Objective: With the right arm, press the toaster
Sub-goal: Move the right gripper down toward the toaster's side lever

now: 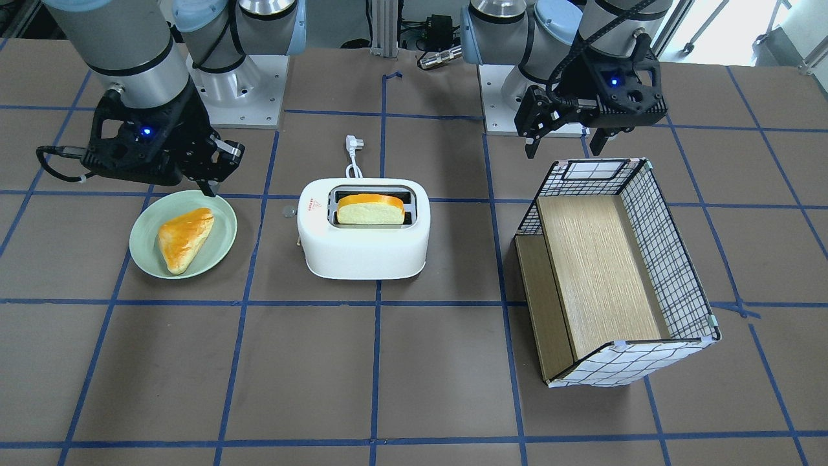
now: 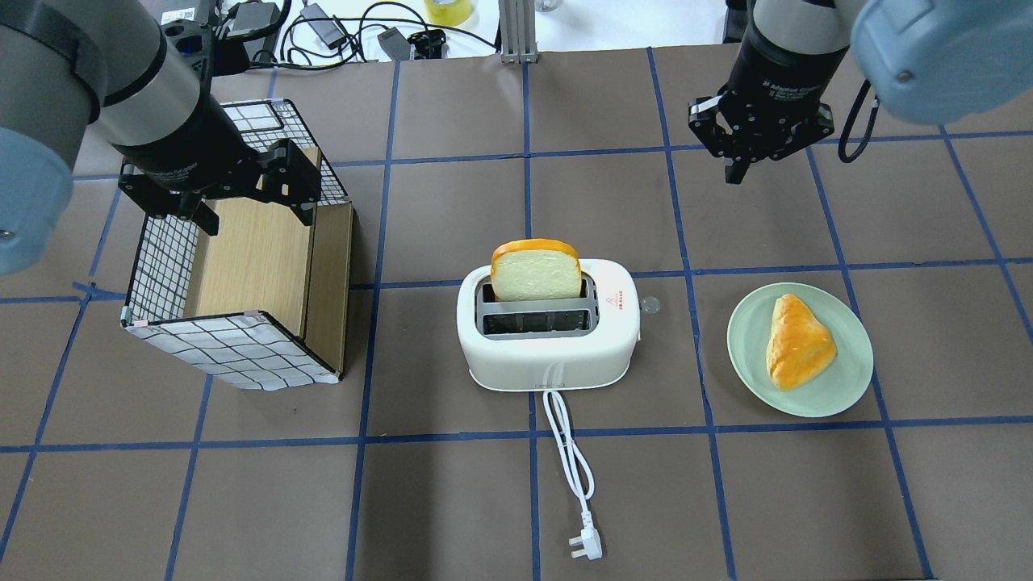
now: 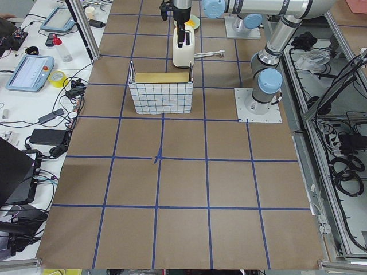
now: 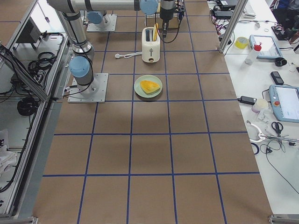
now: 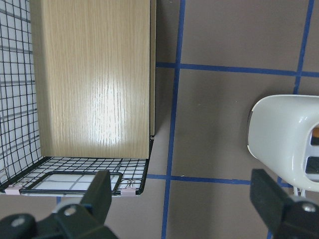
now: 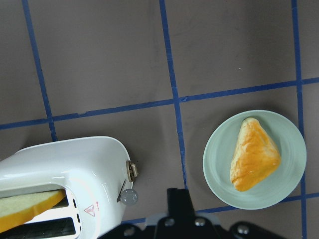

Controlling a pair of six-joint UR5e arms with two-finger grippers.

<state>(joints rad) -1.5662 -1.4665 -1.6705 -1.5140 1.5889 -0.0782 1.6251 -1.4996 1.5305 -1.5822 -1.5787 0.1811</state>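
Right gripper (image 2: 736, 171), jaws together, hovering beside toaster (image 2: 549, 359) midway between table's end edges, left gripper (image 2: 257, 216), jaws apart, hanging over checked fabric box (image 2: 234, 355)

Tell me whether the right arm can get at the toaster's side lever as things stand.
Probably yes. The right gripper hovers over the table just beyond the gap between toaster and plate. The lever sticks out of the toaster's end into that gap, with nothing covering it.
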